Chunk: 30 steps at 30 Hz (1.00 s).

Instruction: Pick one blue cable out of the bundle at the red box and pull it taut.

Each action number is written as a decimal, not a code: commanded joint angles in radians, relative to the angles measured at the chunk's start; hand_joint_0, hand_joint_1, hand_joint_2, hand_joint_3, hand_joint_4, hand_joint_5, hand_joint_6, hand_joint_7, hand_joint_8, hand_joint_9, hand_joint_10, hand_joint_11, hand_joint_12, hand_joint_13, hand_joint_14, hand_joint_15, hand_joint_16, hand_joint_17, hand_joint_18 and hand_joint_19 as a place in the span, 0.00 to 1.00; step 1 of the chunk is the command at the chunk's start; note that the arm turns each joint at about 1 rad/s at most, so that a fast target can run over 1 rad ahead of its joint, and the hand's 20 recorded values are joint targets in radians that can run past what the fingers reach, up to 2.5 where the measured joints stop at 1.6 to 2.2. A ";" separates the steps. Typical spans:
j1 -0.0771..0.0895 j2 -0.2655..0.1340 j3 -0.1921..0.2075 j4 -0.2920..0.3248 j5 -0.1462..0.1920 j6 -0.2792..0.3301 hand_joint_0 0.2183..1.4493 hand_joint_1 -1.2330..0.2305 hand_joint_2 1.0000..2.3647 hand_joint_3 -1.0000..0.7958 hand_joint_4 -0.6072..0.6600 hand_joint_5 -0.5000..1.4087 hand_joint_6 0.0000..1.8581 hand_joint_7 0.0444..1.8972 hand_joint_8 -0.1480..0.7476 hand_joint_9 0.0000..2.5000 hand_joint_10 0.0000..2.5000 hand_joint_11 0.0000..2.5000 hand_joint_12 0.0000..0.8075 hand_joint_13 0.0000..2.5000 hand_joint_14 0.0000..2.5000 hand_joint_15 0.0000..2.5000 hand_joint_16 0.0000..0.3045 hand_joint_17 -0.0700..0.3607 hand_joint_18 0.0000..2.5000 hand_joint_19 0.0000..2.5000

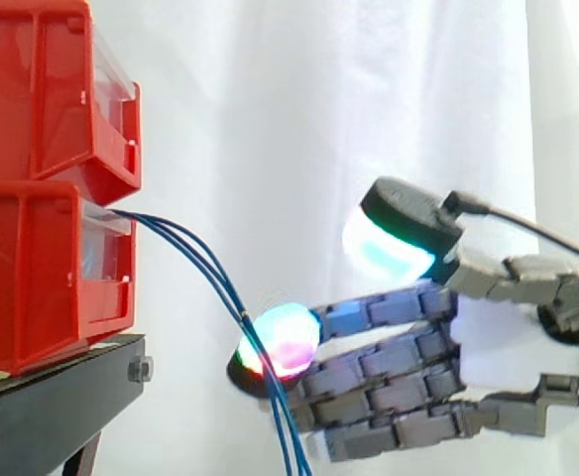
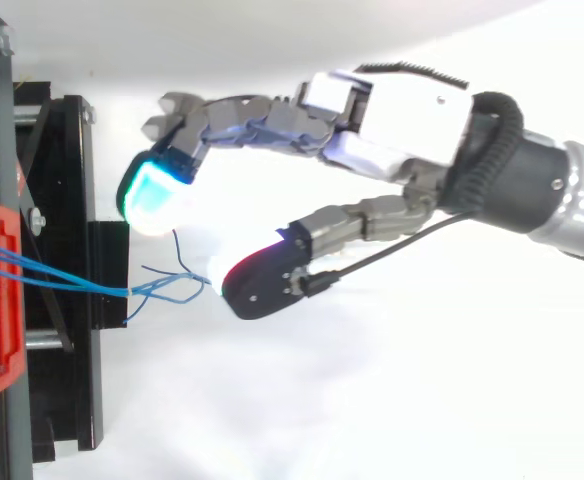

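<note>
Blue cables (image 1: 208,268) droop from the lower red box (image 1: 32,268) past the hand (image 2: 402,110), its fingers spread and gripping nothing, one glowing pad (image 1: 282,337) near the strands, seemingly to single one out.

White curtain (image 1: 270,119); black stand (image 1: 61,397) at left

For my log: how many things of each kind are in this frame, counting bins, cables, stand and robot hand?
Red bins: 2, stacked
Blue cables: 3, as far as the strands can be told apart
Black stand: 1
Robot hand: 1
Total: 7
</note>
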 commanded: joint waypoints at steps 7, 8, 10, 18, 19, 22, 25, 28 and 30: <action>0.013 -0.145 0.117 0.014 -0.056 0.063 0.25 0.37 0.00 0.28 0.74 0.20 0.27 0.51 0.47 0.11 0.00 0.01 0.42 0.00 0.00 0.02 0.20 0.48 0.00 0.00; 0.015 -0.151 0.120 0.017 -0.057 0.069 0.25 0.37 0.00 0.28 0.74 0.20 0.27 0.51 0.48 0.11 0.00 0.01 0.42 0.00 0.00 0.02 0.20 0.48 0.00 0.00; 0.019 -0.154 0.125 0.026 -0.056 0.084 0.25 0.37 0.00 0.28 0.73 0.20 0.27 0.52 0.48 0.11 0.00 0.01 0.42 0.00 0.00 0.02 0.20 0.47 0.00 0.00; 0.022 -0.153 0.134 0.025 -0.060 0.087 0.26 0.38 0.00 0.28 0.71 0.20 0.27 0.57 0.48 0.12 0.00 0.02 0.41 0.01 0.00 0.02 0.19 0.47 0.00 0.00; 0.024 -0.154 0.139 0.025 -0.060 0.089 0.26 0.38 0.00 0.29 0.71 0.20 0.27 0.57 0.48 0.12 0.00 0.02 0.41 0.01 0.00 0.02 0.19 0.47 0.00 0.00; 0.024 -0.153 0.142 0.025 -0.060 0.089 0.28 0.37 0.00 0.32 0.66 0.20 0.27 0.62 0.48 0.12 0.00 0.02 0.41 0.01 0.00 0.02 0.19 0.46 0.00 0.00; 0.024 -0.153 0.152 0.025 -0.060 0.090 0.29 0.36 0.00 0.33 0.63 0.20 0.27 0.64 0.48 0.12 0.00 0.03 0.41 0.01 0.00 0.02 0.19 0.46 0.00 0.00; 0.021 -0.153 0.162 0.018 -0.062 0.094 0.29 0.36 0.00 0.34 0.63 0.20 0.29 0.60 0.48 0.12 0.00 0.03 0.41 0.01 0.00 0.02 0.19 0.46 0.00 0.00; 0.019 -0.153 0.172 0.006 -0.073 0.092 0.29 0.36 0.00 0.34 0.64 0.20 0.29 0.60 0.47 0.12 0.00 0.03 0.41 0.01 0.00 0.02 0.19 0.46 0.00 0.00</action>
